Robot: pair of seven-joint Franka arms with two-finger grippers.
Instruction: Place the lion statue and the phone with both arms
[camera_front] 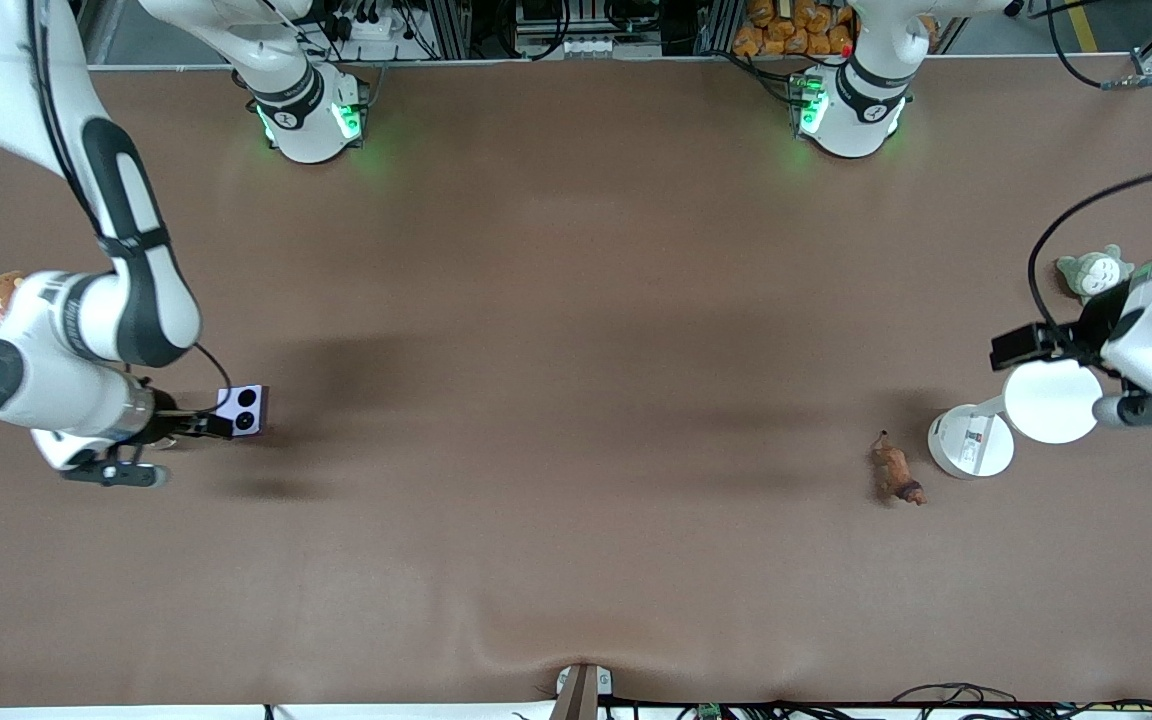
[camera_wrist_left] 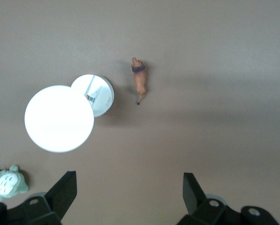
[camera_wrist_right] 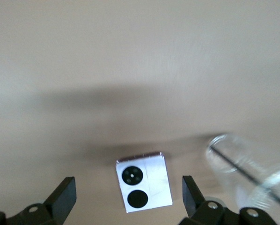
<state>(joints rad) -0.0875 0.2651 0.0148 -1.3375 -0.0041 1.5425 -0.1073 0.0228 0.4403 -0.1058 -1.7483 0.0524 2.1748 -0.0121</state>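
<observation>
The lion point(camera_front: 897, 475) lies on its side on the counter point(camera_front: 576, 400) toward the left arm's end, just beside the round base of a white lamp point(camera_front: 971, 442) and a little nearer the front camera than it. The phone point(camera_front: 242, 409) lies flat, lenses up, toward the right arm's end. Both arms are up over their own ends, and both sets of jaws are spread wide with nothing between them: the left gripper point(camera_wrist_left: 127, 194) hangs over bare counter with the lion and lamp ahead in its wrist view, and the right gripper point(camera_wrist_right: 126, 197) hangs just beside the phone, which shows between its fingers point(camera_wrist_right: 60, 197) in its wrist view. This layout would suit either arms lining up to fetch the two things or arms drawn clear after setting them down, so no single move can be called for; what follows is only what a good grasp here would need. The lion is small and slim, so I judge the jaws should close across its body rather than along it, coming in from the side away from the lamp so a finger does not knock the base or the shade. The phone is thin and flat, so the fingertips would have to reach right down to the counter and pinch its long edges squarely, or it will likely slip. A small plush point(camera_front: 1094, 272) and a clear cup point(camera_wrist_right: 252, 164) sit near the arms' paths.
</observation>
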